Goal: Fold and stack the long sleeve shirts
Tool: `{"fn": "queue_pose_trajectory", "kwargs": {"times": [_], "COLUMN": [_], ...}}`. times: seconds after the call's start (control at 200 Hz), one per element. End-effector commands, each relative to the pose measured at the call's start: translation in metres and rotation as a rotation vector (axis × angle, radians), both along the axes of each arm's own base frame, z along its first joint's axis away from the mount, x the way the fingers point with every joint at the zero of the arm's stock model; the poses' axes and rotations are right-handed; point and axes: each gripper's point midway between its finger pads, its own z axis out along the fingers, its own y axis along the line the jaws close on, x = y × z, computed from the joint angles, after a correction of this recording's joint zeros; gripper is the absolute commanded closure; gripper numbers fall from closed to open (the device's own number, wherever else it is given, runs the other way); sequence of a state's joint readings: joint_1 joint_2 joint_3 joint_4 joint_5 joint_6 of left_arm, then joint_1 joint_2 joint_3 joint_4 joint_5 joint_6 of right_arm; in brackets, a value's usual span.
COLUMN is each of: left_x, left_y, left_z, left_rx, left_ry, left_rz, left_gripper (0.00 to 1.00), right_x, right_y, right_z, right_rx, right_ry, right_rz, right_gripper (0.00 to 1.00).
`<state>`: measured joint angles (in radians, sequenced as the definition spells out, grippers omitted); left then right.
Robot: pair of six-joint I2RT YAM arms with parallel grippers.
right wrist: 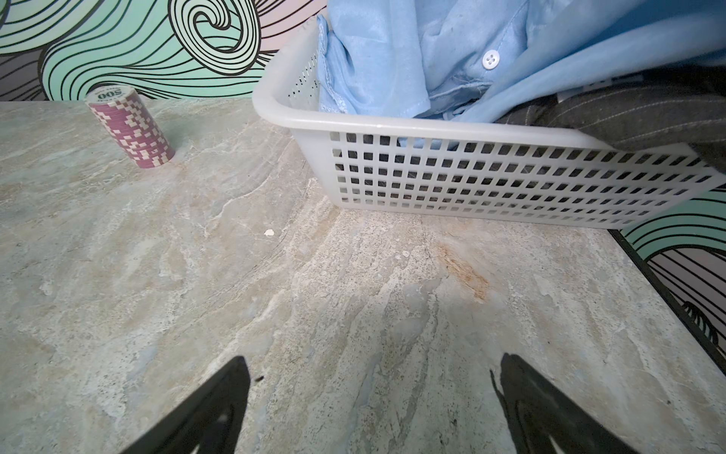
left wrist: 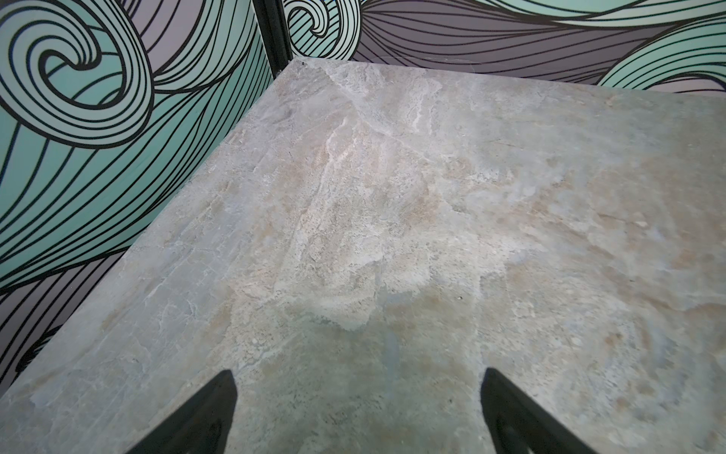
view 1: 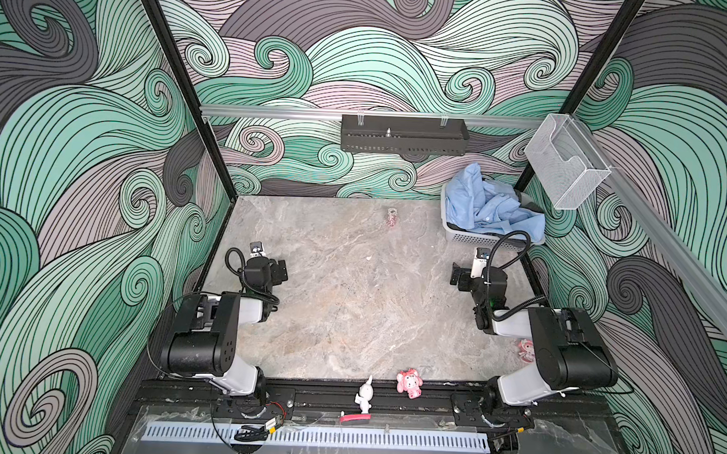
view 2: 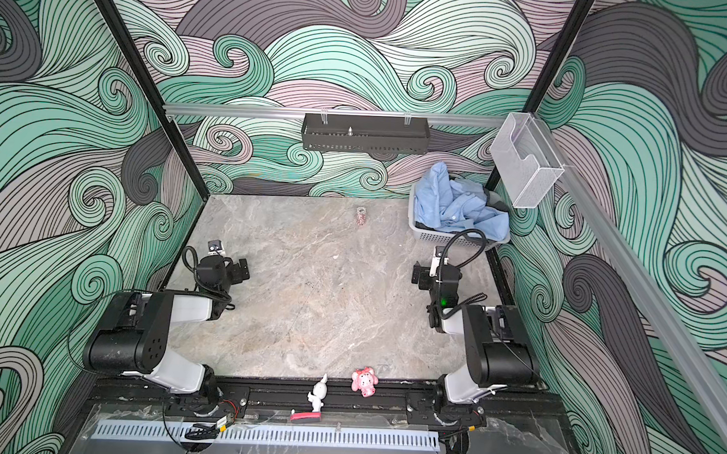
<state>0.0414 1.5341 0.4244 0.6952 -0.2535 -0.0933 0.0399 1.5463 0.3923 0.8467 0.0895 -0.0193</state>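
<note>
A light-blue long sleeve shirt (view 1: 483, 203) (view 2: 450, 202) lies crumpled in a white perforated basket (view 1: 478, 239) (view 2: 448, 238) at the table's back right corner. The right wrist view shows its thin cloth and a pale button (right wrist: 490, 60) above the basket wall (right wrist: 471, 173). A dark pinstriped garment (right wrist: 628, 114) lies under it. My right gripper (view 1: 456, 275) (right wrist: 371, 363) hovers open over bare table just in front of the basket and holds nothing. My left gripper (view 1: 283, 271) (left wrist: 357, 377) is open and empty over the table's left side, far from the basket.
A stack of purple-and-white poker chips (view 1: 391, 217) (right wrist: 131, 127) stands near the back edge, left of the basket. A white figurine (view 1: 364, 394) and a pink pig (view 1: 409, 382) sit on the front rail. A black shelf (view 1: 404, 134) and a white wire-mesh box (view 1: 565, 168) hang on the walls.
</note>
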Motion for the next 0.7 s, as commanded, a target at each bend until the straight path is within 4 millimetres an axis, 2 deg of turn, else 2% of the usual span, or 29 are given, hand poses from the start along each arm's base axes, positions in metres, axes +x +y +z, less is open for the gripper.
{"fn": "queue_pose_trajectory", "kwargs": {"times": [0.0, 0.15, 0.225, 0.26, 0.29, 0.355, 0.39, 0.455, 0.53, 0.635, 0.655, 0.695], "left_x": [0.008, 0.008, 0.009, 0.011, 0.010, 0.002, 0.002, 0.012, 0.020, 0.016, 0.015, 0.014], "left_y": [-0.001, 0.000, 0.001, 0.003, 0.004, 0.017, 0.021, 0.005, -0.016, -0.044, -0.048, -0.059], "left_z": [0.015, 0.015, 0.023, 0.037, 0.044, 0.084, 0.106, 0.135, 0.162, 0.176, 0.177, 0.179], "left_rx": [-0.003, -0.003, 0.023, 0.044, 0.053, -0.035, -0.089, -0.163, -0.271, -0.333, -0.329, -0.313], "left_ry": [-0.037, -0.038, -0.058, -0.080, -0.047, 0.001, -0.005, 0.018, 0.057, 0.164, 0.180, 0.205], "left_rz": [0.000, 0.002, 0.002, 0.007, 0.021, 0.172, 0.230, 0.162, 0.091, 0.026, 0.013, -0.019], "left_gripper": [0.02, 0.01, 0.01, 0.02, 0.02, 0.05, 0.09, 0.16, 0.18, 0.18, 0.17, 0.13], "right_x": [0.004, 0.005, 0.005, 0.004, 0.004, 0.003, 0.005, 0.008, 0.008, 0.023, 0.023, 0.031], "right_y": [0.000, 0.000, 0.017, 0.016, 0.012, -0.005, -0.009, -0.010, -0.024, -0.028, -0.029, -0.029], "right_z": [0.008, 0.007, 0.023, 0.033, 0.052, 0.089, 0.105, 0.132, 0.149, 0.161, 0.155, 0.155], "right_rx": [-0.001, 0.008, -0.004, -0.021, -0.019, 0.091, 0.132, 0.173, 0.221, 0.290, 0.299, 0.330], "right_ry": [-0.020, -0.016, -0.051, -0.010, 0.001, -0.013, -0.023, -0.005, 0.081, 0.180, 0.223, 0.244], "right_rz": [0.005, 0.009, 0.109, 0.084, 0.048, -0.085, -0.120, -0.154, -0.268, -0.301, -0.313, -0.315], "right_gripper": [0.01, 0.01, 0.03, 0.03, 0.02, 0.01, 0.03, 0.07, 0.07, 0.05, 0.05, 0.02]}}
